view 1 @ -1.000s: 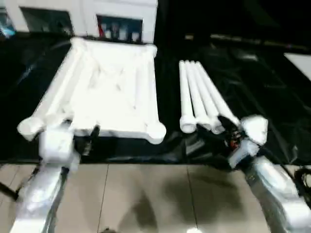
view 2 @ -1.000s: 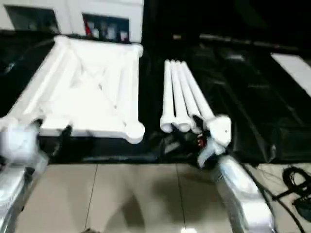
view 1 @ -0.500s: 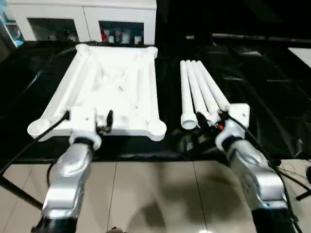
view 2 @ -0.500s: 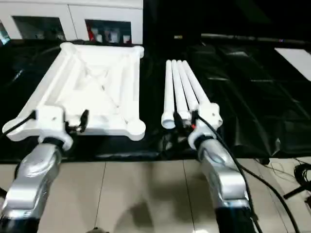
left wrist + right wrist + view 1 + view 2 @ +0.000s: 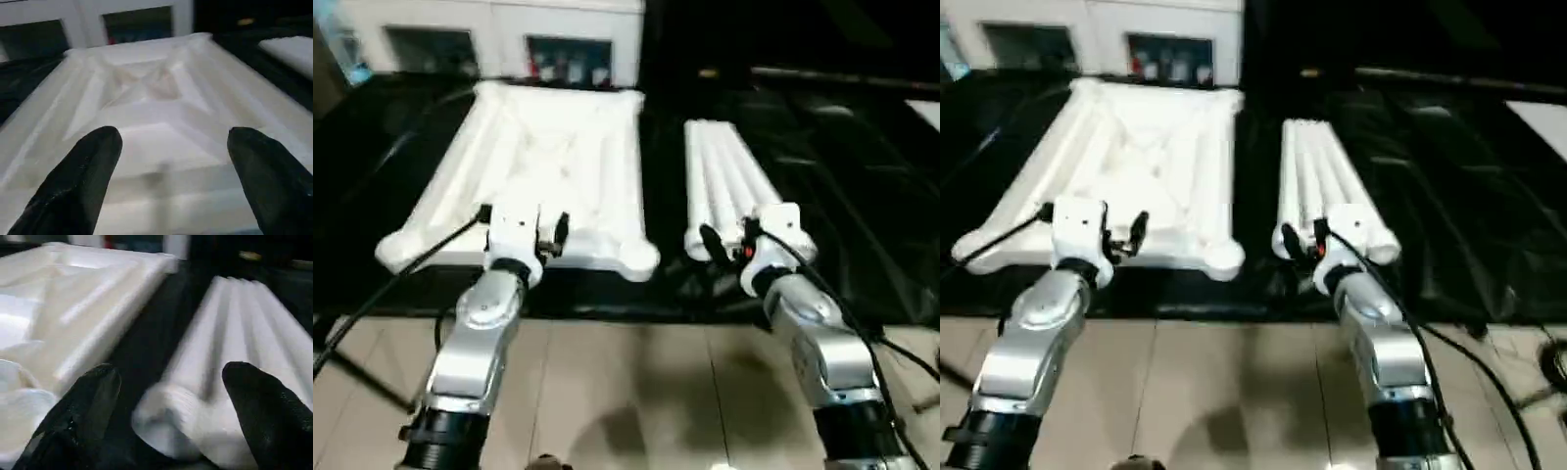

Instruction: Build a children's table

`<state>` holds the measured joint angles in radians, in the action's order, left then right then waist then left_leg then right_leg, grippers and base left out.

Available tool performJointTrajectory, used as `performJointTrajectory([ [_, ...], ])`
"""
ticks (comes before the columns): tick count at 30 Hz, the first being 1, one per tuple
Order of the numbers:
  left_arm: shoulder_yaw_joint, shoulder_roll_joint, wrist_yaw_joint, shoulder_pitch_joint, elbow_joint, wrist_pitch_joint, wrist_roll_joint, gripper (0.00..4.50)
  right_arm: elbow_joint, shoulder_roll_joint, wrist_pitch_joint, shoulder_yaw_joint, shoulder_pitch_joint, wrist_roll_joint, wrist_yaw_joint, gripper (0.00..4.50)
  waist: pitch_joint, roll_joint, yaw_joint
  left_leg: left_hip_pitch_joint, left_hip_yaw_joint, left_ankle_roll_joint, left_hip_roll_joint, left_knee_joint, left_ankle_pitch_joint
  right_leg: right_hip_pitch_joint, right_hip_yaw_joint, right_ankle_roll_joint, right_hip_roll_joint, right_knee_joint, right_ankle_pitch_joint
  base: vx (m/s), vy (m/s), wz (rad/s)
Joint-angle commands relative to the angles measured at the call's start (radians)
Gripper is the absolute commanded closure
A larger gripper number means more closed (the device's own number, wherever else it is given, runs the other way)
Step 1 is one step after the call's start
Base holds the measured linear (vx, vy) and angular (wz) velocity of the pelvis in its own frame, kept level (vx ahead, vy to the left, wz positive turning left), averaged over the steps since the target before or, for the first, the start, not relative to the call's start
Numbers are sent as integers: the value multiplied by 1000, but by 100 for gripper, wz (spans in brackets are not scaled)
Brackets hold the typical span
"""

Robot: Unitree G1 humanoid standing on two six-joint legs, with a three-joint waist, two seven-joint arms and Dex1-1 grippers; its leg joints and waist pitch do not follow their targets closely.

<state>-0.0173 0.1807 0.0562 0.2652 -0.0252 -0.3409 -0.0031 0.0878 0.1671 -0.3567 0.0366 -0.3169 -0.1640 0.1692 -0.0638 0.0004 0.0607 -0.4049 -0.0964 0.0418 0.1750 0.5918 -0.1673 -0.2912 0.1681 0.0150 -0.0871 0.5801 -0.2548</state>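
Lying upside down on the black worktop [image 5: 862, 196] is the white table top [image 5: 543, 162], with its ribbed underside facing up. It sits toward the left side of the worktop, and its near edge is close to the worktop's front edge. Round sockets show at its near corners, one on the left [image 5: 396, 253] and one on the right [image 5: 636, 260].

Four white legs [image 5: 729, 181] lie side by side to the right of the table top, touching each other like a little raft. A strip of black worktop shows between them and the table top. Their near ends point at the front edge of the worktop.

The left tool [image 5: 521, 223] hangs over the near edge of the table top. Its two black fingers [image 5: 80, 181] are spread wide apart, and nothing is between them but the white plastic beyond. It holds nothing.

The right tool [image 5: 724, 242] is at the near ends of the legs. Its black fingers [image 5: 266, 416] are wide apart too, with the end of the nearest leg between them. I cannot tell if they touch it.

A white cabinet [image 5: 509, 34] with dark shelves stands behind the far edge of the worktop. Pale floor tiles [image 5: 636, 392] show in front, under the silver arms.
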Motion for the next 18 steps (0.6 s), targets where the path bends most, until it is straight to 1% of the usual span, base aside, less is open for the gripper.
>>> performJointTrajectory([
  [1,-4,9,21,-7,-24,-14,6,47,-3,1,1,14,-21,12,17,73,47,16,7,7,2,-132,14,-70,-409,77,-22,-165,-81,-114,-472,51,16,63],
  [2,-8,12,25,-13,-26,-16,11,47,-3,1,3,16,-22,14,22,73,43,14,5,14,4,-103,13,-77,-456,91,-13,-146,-75,-125,-534,61,18,67],
  [3,-8,12,25,-13,-26,-16,11,47,-3,1,3,16,-22,14,22,73,43,17,5,21,7,-105,13,-80,-451,92,-12,-150,-70,-124,-515,61,18,67],
  [4,-9,13,25,-20,-27,-13,15,47,-5,4,5,17,-20,19,21,73,54,17,-8,76,9,-99,40,-84,-462,59,-25,-167,-50,-107,-451,89,16,72],
  [5,-8,12,23,-23,-26,-12,16,47,-12,14,-5,19,-19,27,24,73,60,33,-43,192,79,-109,128,-111,-532,-33,-58,-173,-1,19,-226,147,10,50],
  [6,-8,11,21,-22,-25,-13,15,47,-14,20,-9,21,-20,30,28,73,63,27,-51,196,93,-139,138,-115,-497,-49,-70,-132,2,49,-171,147,10,50],
  [7,-7,9,19,-19,-23,-13,14,47,-15,23,-7,24,-20,33,33,73,64,24,-48,202,96,-182,139,-111,-461,-63,-79,-85,0,67,-136,146,7,14],
  [8,-7,9,17,-18,-21,-13,14,47,-16,25,-5,26,-20,34,35,73,60,13,-48,195,83,-273,131,-106,-391,-86,-98,-24,-14,84,-82,98,-14,4],
  [9,-12,9,24,-13,-17,-8,12,47,-16,31,-5,29,-21,43,33,73,50,-11,-41,156,34,-258,92,-107,-419,-69,-122,-27,-38,31,-31,98,-14,4],
  [10,-13,10,25,-13,-17,-8,12,47,-16,31,-5,29,-21,43,33,73,52,-38,-35,113,-4,-224,51,-91,-436,-39,-157,-41,-66,-30,-34,81,-67,17],
  [11,-20,10,30,-13,-18,-6,12,47,-19,32,-4,27,-18,45,30,73,44,-54,13,71,-68,-160,-27,6,-353,24,-239,-101,-131,-105,-293,110,-95,19],
  [12,-21,7,33,-13,-17,-6,11,47,-19,31,-3,23,-15,46,26,73,59,-62,31,-11,-38,-148,-11,74,-178,106,-271,-150,-172,-111,-431,110,-95,19],
  [13,-25,6,37,-12,-16,-5,13,47,-22,32,-3,15,-8,45,23,73,70,-56,37,-50,-25,-141,-18,84,-89,123,-253,-174,-142,-91,-322,136,-68,-2],
  [14,-27,5,38,-12,-17,-5,15,47,-25,33,-4,12,-4,46,22,73,72,-51,33,-57,-22,-137,-15,74,-55,122,-232,-192,-122,-79,-247,122,-34,-6],
  [15,-27,3,38,-10,-16,-5,15,47,-26,33,-5,10,-1,45,20,73,84,-27,26,-42,-26,-143,-6,20,35,110,-180,-217,-64,-58,-102,122,-34,-6],
  [16,-27,3,38,-9,-15,-5,15,47,-26,33,-5,9,0,45,19,73,100,24,12,25,-9,-171,23,-32,152,73,-115,-168,-3,-19,16,139,13,-1],
  [17,-25,2,39,-6,-11,-4,14,47,-24,33,-4,7,0,44,17,73,96,36,-20,98,44,-256,64,-40,182,0,-87,-127,37,41,24,179,32,-2],
  [18,-25,0,40,-4,-6,-2,15,47,-24,36,-6,11,3,51,15,73,101,39,-59,206,133,-436,144,-44,152,-118,-90,-73,19,123,-136,179,32,-2],
])
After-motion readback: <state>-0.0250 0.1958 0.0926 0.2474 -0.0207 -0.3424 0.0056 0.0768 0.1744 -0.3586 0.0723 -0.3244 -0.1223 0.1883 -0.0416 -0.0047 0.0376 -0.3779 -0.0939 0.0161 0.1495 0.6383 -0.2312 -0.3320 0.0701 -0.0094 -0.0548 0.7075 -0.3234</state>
